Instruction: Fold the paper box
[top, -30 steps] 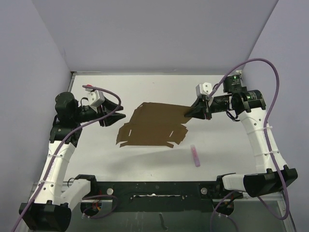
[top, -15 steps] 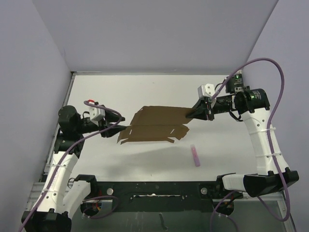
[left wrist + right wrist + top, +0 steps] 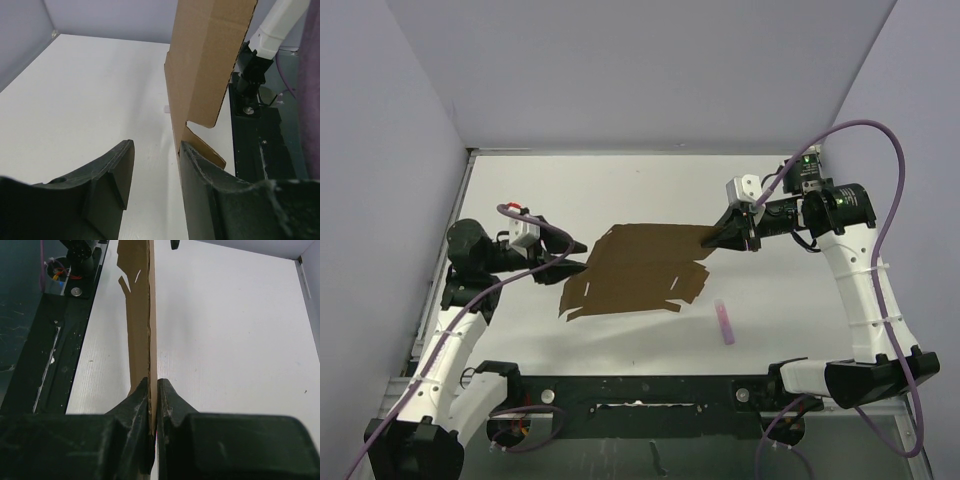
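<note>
While the paper box (image 3: 635, 270) is only a flat brown sheet w/ flaps and slits, not a closed container, the top view shows it mid-table (image 3: 620, 190), its far-right corner lifted and pinched by the R gripper (image 3: 712, 238), the rest sloping down toward the L side. L gripper (image 3: 575, 255) sits at the sheet's L edge, fingers apart. A pink stick (image 3: 723, 322) lies on the table near the box's near-right corner, apart from it. L wrist view: paper box (image 3: 205, 60) stands edge-on ahead of the cam, a small flap poking out low; L gripper (image 3: 156, 165) has a clear gap btwn its fingers (image 3: 117, 170), and the sheet's edge meets the inner face of the other finger, though actual contact is hard to tell; not clamped. R wrist view: R gripper (image 3: 152, 390) has its fingers (image 3: 130, 410) pressed together on the paper box (image 3: 140, 315), the thin cardboard edge running straight out from btwn them, w/ cut flaps visible at the far end, white table on both sides.
</note>
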